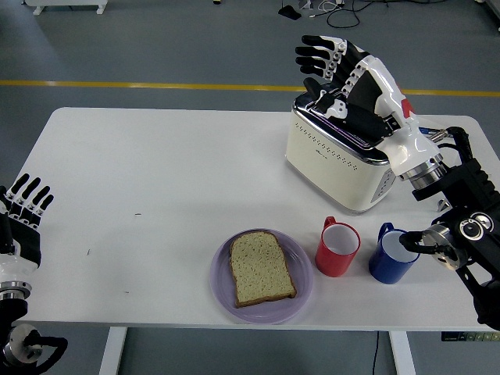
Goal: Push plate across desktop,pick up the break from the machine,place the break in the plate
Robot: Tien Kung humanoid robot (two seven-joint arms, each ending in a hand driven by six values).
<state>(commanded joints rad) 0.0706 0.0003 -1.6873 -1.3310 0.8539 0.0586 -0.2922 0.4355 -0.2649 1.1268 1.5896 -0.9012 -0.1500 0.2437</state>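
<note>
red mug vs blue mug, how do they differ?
The red ceramic mug stands beside the purple plate, fully visible; the blue ceramic mug stands further right, partly hidden by the right arm. Red's handle points away; blue's does too. Both stand upright, apparently empty.

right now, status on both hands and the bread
Right hand open, raised above cream toaster. Left hand open at near-left table edge. Brown bread slice lying on purple plate. Red mug beside plate, nothing blocking.
</note>
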